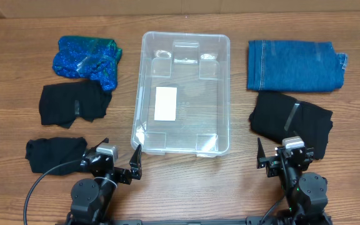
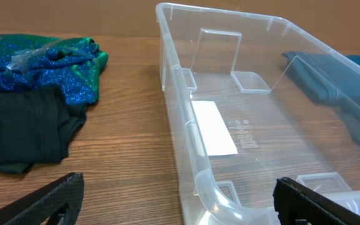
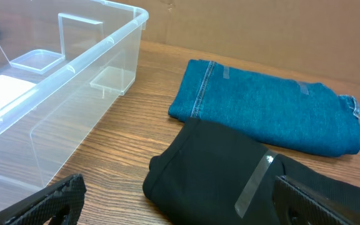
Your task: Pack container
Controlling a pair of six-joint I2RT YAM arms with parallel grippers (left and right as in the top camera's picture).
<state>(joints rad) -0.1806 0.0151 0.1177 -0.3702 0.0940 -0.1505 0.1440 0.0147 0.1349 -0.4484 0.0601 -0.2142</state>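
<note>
Packing is just beginning: the container point(image 1: 185, 34) is sitting empty, while the left claw point(image 1: 119, 156) and the right claw point(image 1: 284, 154) are gaping apart. Judging by this, the next move is grasping the black garment point(image 1: 290, 122).

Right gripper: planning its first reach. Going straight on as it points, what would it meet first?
Likely the folded black fabric garment bearing a clear tape strip, right ahead of the right gripper; folded blue denim lies beyond.
</note>
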